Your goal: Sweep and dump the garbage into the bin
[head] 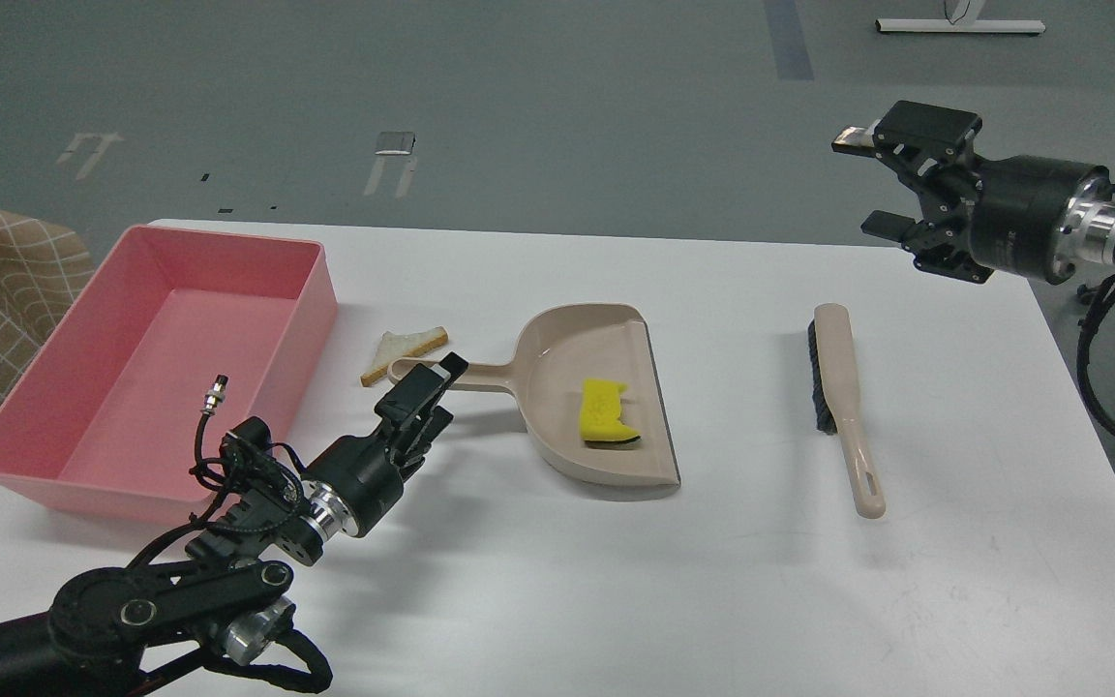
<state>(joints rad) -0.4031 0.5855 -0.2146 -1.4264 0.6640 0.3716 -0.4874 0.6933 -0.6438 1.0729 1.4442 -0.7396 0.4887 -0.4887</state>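
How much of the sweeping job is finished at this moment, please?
Done: the yellow sponge chunk lies in the dustpan. In hand: the left pincer is at the dustpan's handle; a firm grip is unclear. Left: the bread slice is on the table beside the empty pink bin; the brush lies untouched, the right pincer open above.

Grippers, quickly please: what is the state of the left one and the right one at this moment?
Left gripper: at the dustpan handle; whether it is shut on it cannot be told.
Right gripper: open, holding nothing, raised above the table.
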